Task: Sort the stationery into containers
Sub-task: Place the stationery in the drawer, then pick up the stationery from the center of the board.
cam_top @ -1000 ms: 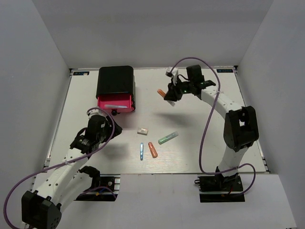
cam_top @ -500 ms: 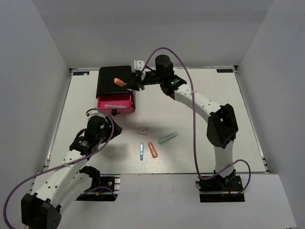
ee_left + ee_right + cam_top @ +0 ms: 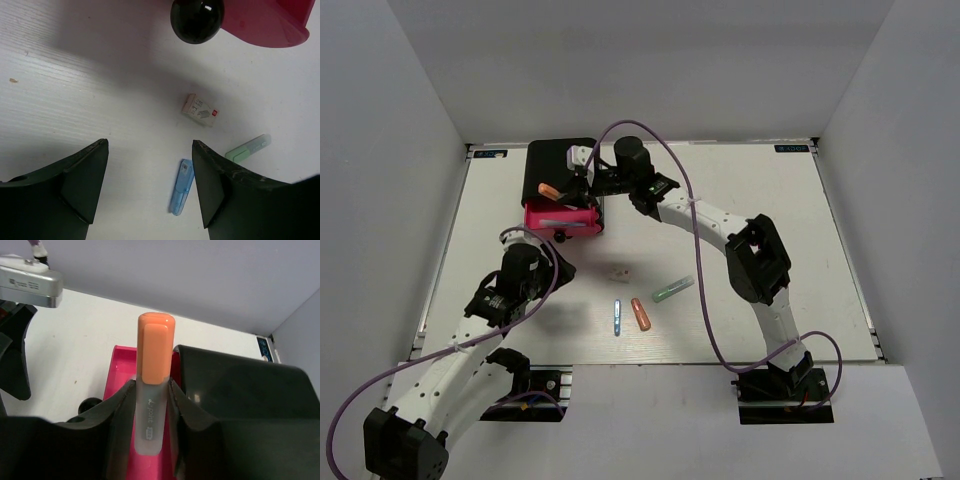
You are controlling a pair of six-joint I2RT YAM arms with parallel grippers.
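Now the right arm has swung across from the far right of the worktop (image 3: 770, 250). Its right fingers (image 3: 564, 186) hang over the open pink drawer (image 3: 535, 212) of the black box (image 3: 555, 160), clamped on the orange-tipped marker (image 3: 155, 350); a drop looks close. The left fingers (image 3: 560, 268) wait spread apart below the drawer knob (image 3: 196, 20). On the worktop lie four pieces: one eraser (image 3: 618, 271), one blue pen (image 3: 617, 316), one orange marker (image 3: 640, 314) and one green-tipped marker (image 3: 672, 290).

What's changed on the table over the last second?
The right arm swung left, its jaws carrying the orange-tipped marker from the far middle of the table to above the open pink drawer. The left arm, eraser, blue pen, orange marker and green marker stayed put.
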